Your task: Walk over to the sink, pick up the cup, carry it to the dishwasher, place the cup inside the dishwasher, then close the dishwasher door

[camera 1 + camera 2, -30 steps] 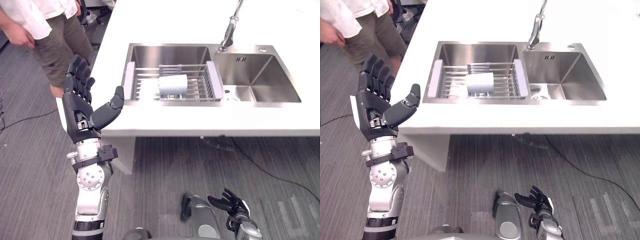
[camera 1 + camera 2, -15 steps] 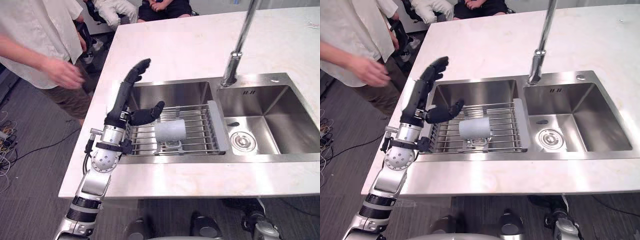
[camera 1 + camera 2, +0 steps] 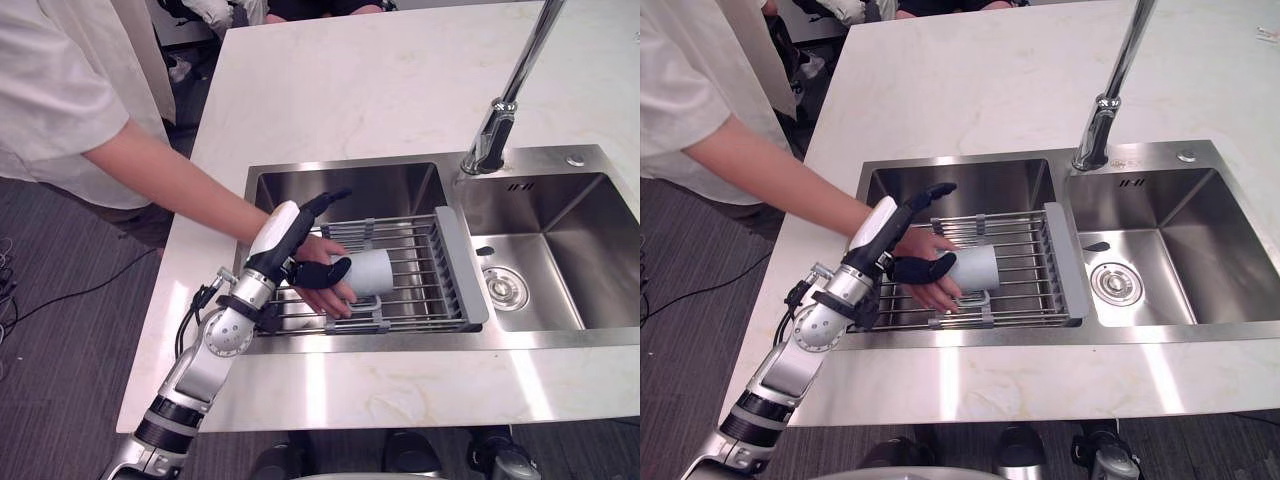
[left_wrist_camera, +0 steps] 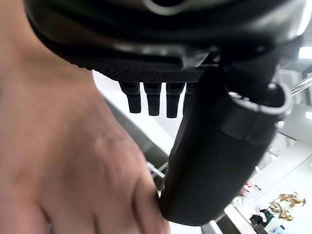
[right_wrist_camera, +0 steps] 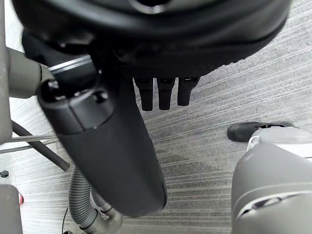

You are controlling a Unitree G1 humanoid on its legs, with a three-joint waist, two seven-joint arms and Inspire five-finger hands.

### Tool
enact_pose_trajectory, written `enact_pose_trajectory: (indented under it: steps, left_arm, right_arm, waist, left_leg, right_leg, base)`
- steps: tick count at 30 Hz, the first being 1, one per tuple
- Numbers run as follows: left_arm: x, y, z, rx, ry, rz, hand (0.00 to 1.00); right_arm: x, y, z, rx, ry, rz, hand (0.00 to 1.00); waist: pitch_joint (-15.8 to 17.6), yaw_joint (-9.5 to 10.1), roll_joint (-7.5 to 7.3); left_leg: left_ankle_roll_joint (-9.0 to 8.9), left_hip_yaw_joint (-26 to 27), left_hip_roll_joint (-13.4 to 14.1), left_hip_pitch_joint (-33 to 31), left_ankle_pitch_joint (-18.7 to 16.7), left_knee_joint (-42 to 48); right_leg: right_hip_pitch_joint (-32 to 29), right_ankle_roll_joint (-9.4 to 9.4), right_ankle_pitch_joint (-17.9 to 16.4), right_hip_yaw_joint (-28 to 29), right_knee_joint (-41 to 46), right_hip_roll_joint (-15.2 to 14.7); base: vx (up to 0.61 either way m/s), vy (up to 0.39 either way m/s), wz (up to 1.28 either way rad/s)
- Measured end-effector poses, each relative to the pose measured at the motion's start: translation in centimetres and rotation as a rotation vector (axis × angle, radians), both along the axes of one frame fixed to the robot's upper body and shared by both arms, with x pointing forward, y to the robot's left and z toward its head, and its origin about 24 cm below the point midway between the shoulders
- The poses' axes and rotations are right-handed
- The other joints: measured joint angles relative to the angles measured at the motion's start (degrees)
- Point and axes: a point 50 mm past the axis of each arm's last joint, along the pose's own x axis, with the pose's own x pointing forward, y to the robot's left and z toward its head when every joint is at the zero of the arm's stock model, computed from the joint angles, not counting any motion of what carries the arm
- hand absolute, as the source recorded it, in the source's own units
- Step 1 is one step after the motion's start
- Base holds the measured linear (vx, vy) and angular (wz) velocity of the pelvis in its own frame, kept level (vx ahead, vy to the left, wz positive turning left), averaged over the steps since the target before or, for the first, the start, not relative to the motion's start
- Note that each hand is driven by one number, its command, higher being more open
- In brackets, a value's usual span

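Cup [image 3: 372, 272] part-hidden behind person's hand [image 3: 337, 297] — faucet [image 3: 492, 140] top cropped.

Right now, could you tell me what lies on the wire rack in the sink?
A white cup lies on its side on the wire rack. The left hand and a person's hand reach in, hiding the cup's open end.

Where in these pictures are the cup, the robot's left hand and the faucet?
cup [image 3: 375, 272], left eye view, on its side wall.
left hand [image 3: 277, 232], left eye view, on its white cover.
faucet [image 3: 1095, 140], right eye view, on its base.
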Motion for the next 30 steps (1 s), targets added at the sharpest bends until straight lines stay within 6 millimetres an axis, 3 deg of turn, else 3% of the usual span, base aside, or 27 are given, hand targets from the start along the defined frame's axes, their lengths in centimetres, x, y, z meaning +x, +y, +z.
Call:
enact_pose_trajectory:
  steps: [10,18,22,30]
  left_arm:
    - [-1.5,0.8,-1.8,0.011,0.061,0.014,0.9]
    - [-2.2,1.5,-2.6,0.007,0.103,0.051,0.9]
    - [-2.5,1.9,-2.0,-0.01,0.077,0.07,0.9]
    - [-3.4,1.2,-2.2,-0.041,0.101,0.041,0.9]
  right_arm:
    - [-1.1,0.9,-0.7,0.012,0.046,0.037,0.9]
    - [-1.6,1.3,-1.0,0.012,0.072,0.049,0.9]
    - [-2.0,1.5,-1.3,0.02,0.089,0.046,0.9]
    - [-2.8,1.6,-1.7,0.031,0.124,0.038,0.9]
  waist:
    - [-3.67,-0.12,-0.08]
    - [-4.66,0.15,-0.32]
    - [-4.81,1.25,-0.55]
    - [-5.24,1.5,-0.96]
  left_leg:
    - [-0.27,-0.7,-0.31,2.34,1.28,-3.61]
    - [-0.34,-1.02,-0.35,3.64,1.69,-5.11]
    - [-0.32,-1.05,-0.43,4.15,1.98,-5.66]
    - [0.06,-1.27,-0.91,4.35,2.48,-6.25]
  right_leg:
    - [2.07,0.0,0.14,-1.15,-2.57,0.39]
    - [3.95,0.2,0.65,-1.64,-4.05,0.75]
    - [4.68,0.23,1.12,-1.64,-4.87,0.82]
    - [5.07,0.25,1.73,-1.76,-5.84,0.56]
  base:
    - [0.01,-0.002,0.03]
    - [0.02,-0.001,0.02]
    - [0.0,0.0,0.0]
    - [-0.02,0.01,0.01]
